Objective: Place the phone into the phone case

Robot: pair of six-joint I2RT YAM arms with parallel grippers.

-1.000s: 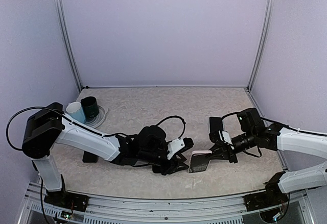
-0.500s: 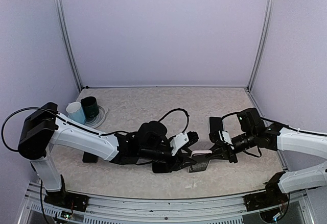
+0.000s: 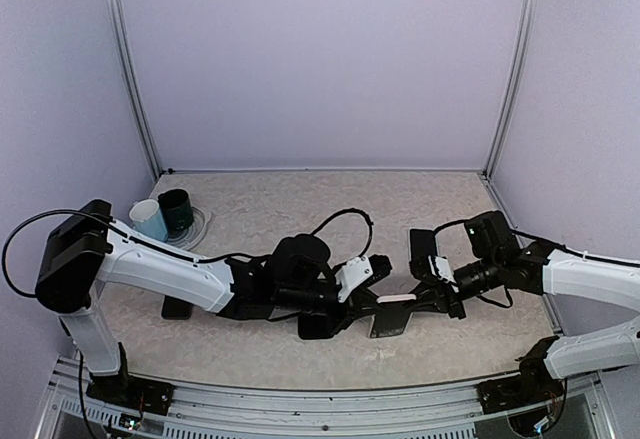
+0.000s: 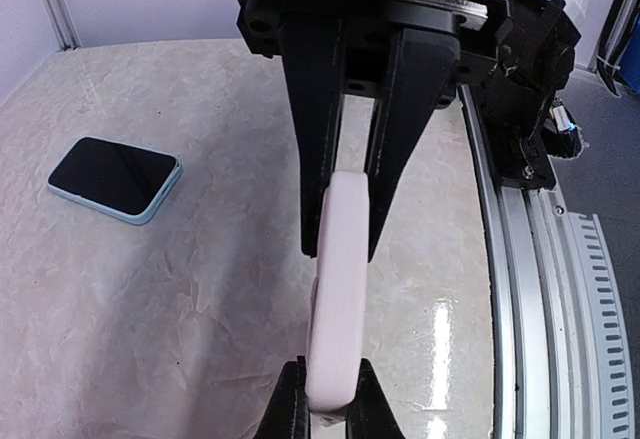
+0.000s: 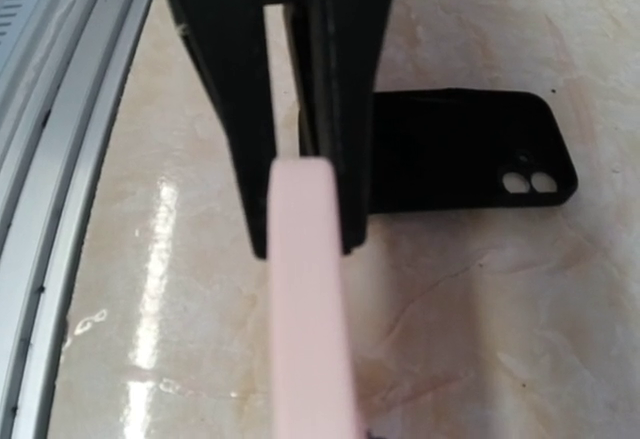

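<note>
A pink phone case (image 3: 395,301) is held edge-on a little above the table between the two arms. My left gripper (image 4: 320,409) is shut on its near end in the left wrist view. My right gripper (image 4: 338,174) is shut on the other end. In the top view the left gripper (image 3: 377,292) and the right gripper (image 3: 415,300) meet over the case. A phone (image 4: 115,179) with a black screen and a light blue edge lies flat on the table. A black phone case (image 5: 470,149) with camera holes lies flat behind the left fingers (image 5: 230,139).
Two cups (image 3: 165,214) stand on a clear plate at the back left. A dark flat thing (image 3: 177,308) lies partly under the left arm. The metal rail (image 4: 540,289) runs along the table's front edge, close to the grippers.
My left gripper has moved right, up to the pink case, and now grips its end. The right gripper has stayed in place, holding the case.
</note>
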